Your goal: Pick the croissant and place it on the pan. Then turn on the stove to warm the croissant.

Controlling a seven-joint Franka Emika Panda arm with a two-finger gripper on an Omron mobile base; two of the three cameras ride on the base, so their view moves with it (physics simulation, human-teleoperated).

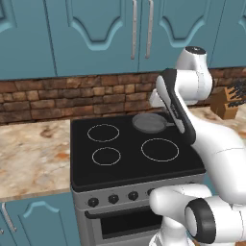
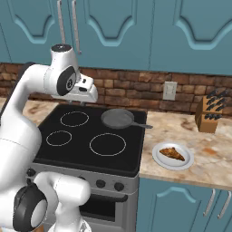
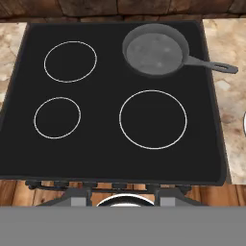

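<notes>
On plate [image 2: 159, 158], croissant [image 2: 172, 153], rightward.

Left base view: I look from behind the white arm, forward and down; the black glass-top stove [image 1: 129, 153] sits mid-frame, blue cabinets across the top.
Right base view: same direction from the other side; I see that stove [image 2: 90, 136] left of centre, the marbled stone counter [image 2: 199, 149] at right.
Hand view: I look almost straight down, nearer, onto the stove [image 3: 110, 96].
Shared: all three take in the round dark grey frying pan [image 1: 149, 122] [image 2: 118, 118] [image 3: 154, 50] and three white ring burners.
</notes>
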